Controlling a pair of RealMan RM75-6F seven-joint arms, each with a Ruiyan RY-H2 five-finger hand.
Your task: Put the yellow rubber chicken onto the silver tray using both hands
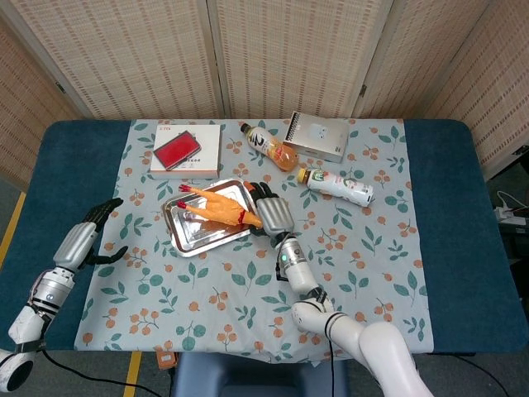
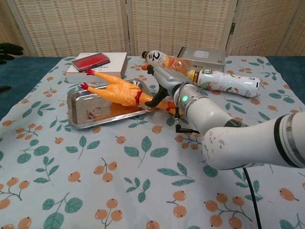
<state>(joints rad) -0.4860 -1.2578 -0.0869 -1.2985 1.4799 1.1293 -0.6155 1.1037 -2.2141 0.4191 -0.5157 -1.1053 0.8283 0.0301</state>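
Note:
The yellow rubber chicken lies slanted over the silver tray, its red feet raised toward the tray's far left corner. Its head end hangs over the tray's right rim. There my right hand grips the chicken around the neck, thumb below and fingers stretched above. My left hand hovers far to the left, over the cloth's edge, fingers apart and holding nothing. In the chest view only its dark fingertips show at the frame edge.
Behind the tray sit a white box with a red case, an orange drink bottle lying on its side, a silver box and a white bottle. A flowered cloth covers the blue table.

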